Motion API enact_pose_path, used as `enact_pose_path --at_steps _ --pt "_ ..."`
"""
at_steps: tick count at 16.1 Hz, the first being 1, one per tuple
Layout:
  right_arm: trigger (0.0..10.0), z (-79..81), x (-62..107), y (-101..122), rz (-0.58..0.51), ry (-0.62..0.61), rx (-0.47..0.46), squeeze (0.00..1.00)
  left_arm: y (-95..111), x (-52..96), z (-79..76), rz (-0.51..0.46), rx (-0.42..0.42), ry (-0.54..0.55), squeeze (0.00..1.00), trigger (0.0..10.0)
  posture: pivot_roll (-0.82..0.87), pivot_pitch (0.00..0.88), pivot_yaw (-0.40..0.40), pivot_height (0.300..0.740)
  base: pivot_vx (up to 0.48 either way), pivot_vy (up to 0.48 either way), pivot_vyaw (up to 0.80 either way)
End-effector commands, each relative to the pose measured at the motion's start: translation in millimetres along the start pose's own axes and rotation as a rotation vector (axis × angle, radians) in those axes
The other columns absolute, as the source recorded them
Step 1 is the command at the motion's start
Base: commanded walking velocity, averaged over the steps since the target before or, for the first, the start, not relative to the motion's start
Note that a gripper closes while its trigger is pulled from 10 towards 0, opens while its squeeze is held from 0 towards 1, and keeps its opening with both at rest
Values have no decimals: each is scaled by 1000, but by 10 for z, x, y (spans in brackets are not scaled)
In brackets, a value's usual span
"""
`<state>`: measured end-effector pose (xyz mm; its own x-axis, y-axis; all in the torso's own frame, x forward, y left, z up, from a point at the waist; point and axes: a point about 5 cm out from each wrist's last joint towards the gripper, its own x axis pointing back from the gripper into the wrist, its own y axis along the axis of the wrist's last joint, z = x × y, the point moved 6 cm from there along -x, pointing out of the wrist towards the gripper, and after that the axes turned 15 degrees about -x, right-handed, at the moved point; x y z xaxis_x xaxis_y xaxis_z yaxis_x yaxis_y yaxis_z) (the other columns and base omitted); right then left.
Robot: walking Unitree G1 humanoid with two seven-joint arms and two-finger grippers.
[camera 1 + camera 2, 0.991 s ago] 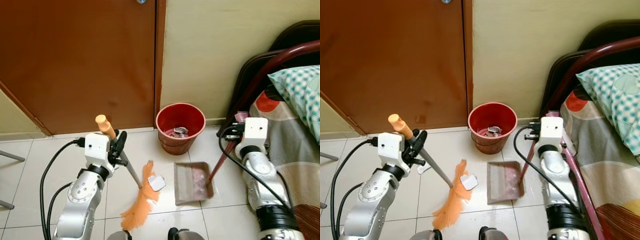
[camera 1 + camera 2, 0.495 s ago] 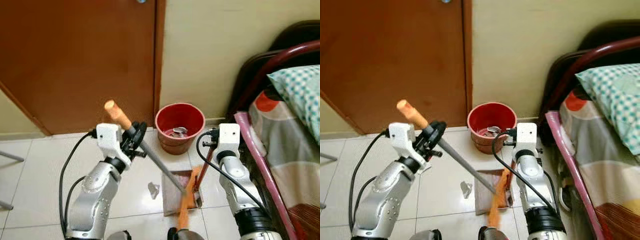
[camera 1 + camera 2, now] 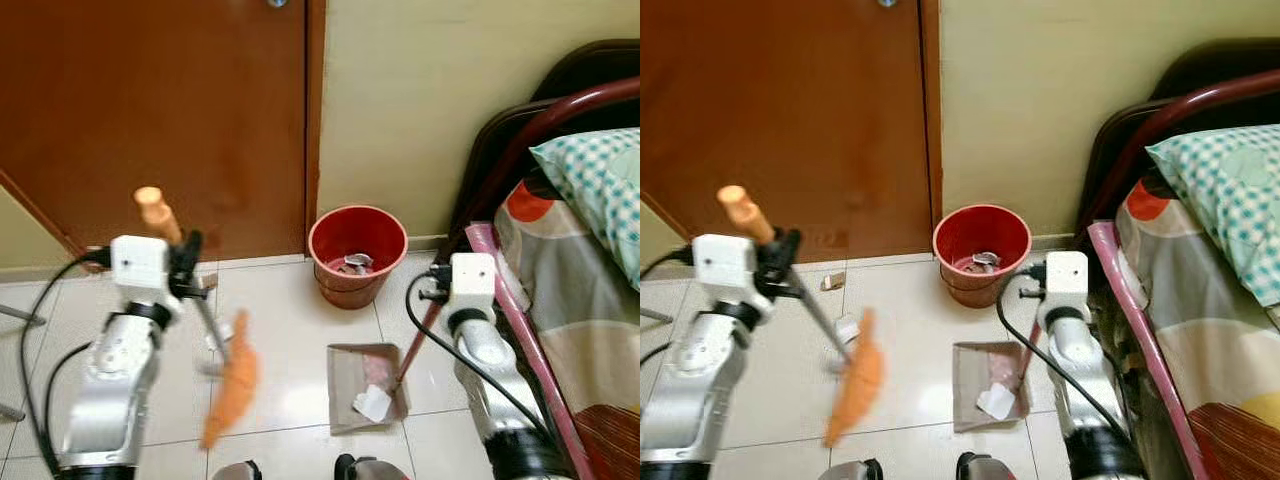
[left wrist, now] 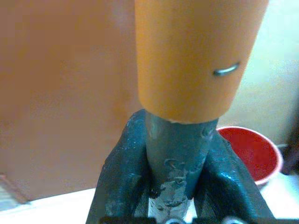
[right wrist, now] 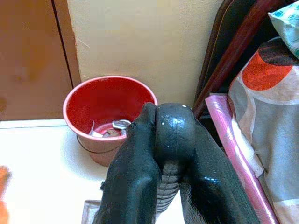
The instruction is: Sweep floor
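Over on our left, the left end effector (image 4: 175,186) is clamped tight around the grey shaft of the broom (image 3: 205,325), just below its orange cap, bristles out over the floor (image 3: 285,330) left of the dustpan (image 3: 350,385); we judge it light and stiff, bristles soft, best held high on the shaft. Moving right, the dustpan sits before the red bin (image 3: 357,250) with a white scrap (image 3: 372,402) in it, and our right end effector (image 5: 161,154) is closed on its handle.

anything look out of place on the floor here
Yes: scraps still lie on the tiles near the door, left of the broom, outside the dustpan. One white scrap sits in the dustpan.
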<state>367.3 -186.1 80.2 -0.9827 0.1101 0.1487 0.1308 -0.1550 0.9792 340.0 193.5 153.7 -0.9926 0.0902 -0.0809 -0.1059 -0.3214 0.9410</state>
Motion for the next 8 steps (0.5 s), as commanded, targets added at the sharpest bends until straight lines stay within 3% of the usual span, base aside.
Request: enact_pose_path --at_steps 1,3,5,8 --pt "10000 -162 43 8 -1 -44 19 0 49 27 -24 -29 14 -4 0 10000 71 208 -18 740 0 0 0" --pt "10000 -268 79 80 -22 -67 -5 0 -14 46 -79 -17 18 -14 0 10000 61 185 -17 740 0 0 0" --pt "10000 -262 86 109 -25 -73 -45 0 -35 48 -131 -13 20 -26 0 10000 61 164 -11 740 0 0 0" --pt "10000 -65 154 291 -55 -19 -145 0 -228 100 -140 41 -10 4 0 10000 60 113 3 740 0 0 0"
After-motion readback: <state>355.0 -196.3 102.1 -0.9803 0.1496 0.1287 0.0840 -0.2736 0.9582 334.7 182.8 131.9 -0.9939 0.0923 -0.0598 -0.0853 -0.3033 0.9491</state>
